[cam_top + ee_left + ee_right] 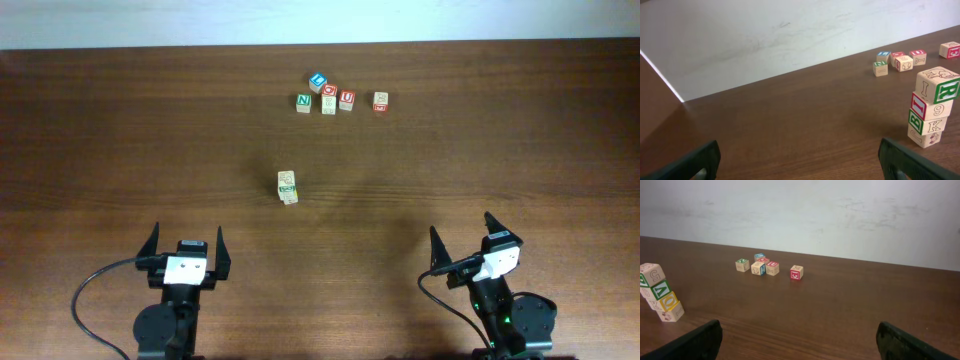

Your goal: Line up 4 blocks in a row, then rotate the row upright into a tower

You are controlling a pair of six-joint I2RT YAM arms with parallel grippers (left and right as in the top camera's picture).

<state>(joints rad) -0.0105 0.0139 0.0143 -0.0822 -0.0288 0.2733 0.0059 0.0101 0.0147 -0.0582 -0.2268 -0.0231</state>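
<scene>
Four blocks (288, 187) stand centrally in a crooked tower, well beyond the wide-open left gripper (187, 236) and right gripper (460, 226) at the near side, so any sideways nudge could topple them.

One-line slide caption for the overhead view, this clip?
Mid-table stack of blocks, six loose blocks behind; left gripper and right gripper open, touching nothing.

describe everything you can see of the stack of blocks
The stack is four small wooden alphabet cubes, pale wood with green, red and yellow printed faces. It stands upright but uneven, each cube twisted against the next. Only the bottom cube touches the dark table; the loose cubes lie well behind it.
</scene>
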